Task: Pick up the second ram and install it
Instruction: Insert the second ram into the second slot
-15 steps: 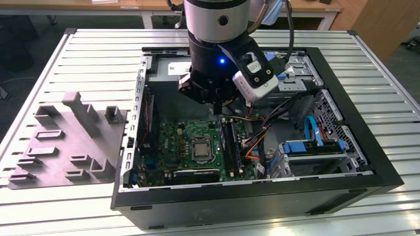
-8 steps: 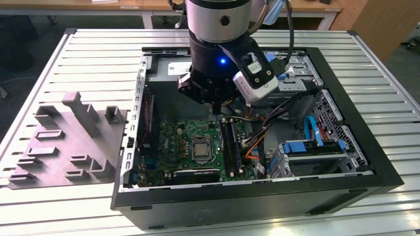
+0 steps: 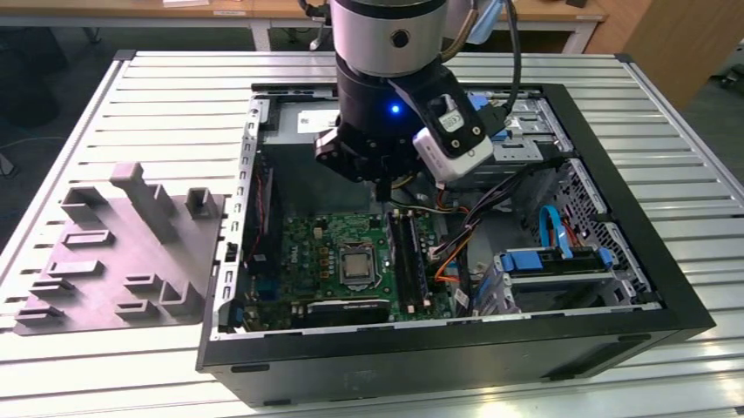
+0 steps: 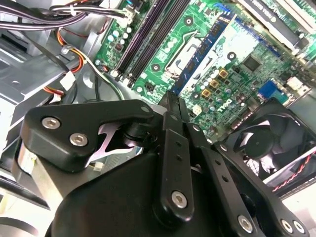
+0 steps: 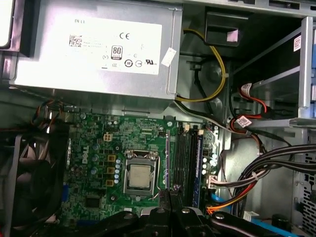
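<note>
Gripper [image 4: 173, 101]: black jointed fingers pressed together, a ram stick held between them, over the green motherboard [image 5: 98, 148]. Second ram [image 5: 200, 165] is held in the fingertips above the board, not yet seated in the black slots [image 3: 409, 257]

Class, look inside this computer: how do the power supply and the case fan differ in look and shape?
The power supply is a silver-grey box with a white label; the fan is black. The power supply has flat, straight sides; the fan has curved blades round a hub. Both sit inside the computer case, beside the green motherboard.
</note>
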Controlling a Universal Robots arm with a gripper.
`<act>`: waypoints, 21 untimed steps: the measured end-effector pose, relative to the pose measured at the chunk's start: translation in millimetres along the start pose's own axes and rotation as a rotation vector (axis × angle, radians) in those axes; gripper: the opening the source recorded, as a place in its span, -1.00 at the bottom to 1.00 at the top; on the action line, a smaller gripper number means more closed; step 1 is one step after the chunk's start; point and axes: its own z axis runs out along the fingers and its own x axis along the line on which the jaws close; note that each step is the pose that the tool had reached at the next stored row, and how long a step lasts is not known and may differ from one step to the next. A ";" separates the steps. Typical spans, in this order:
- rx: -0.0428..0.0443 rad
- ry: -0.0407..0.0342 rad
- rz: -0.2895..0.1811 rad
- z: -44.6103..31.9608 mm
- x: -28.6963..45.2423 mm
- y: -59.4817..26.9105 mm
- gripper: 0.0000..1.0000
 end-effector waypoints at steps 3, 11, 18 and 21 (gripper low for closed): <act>-0.0015 -0.0001 0.000 0.0 0.0 0.0 -0.77; -0.0013 -0.0002 0.003 6.2 -5.8 -0.8 -0.77; 0.0010 -0.0035 0.051 14.4 -7.0 -1.4 -0.77; 0.0011 -0.0044 0.065 18.0 -7.4 -1.7 -0.77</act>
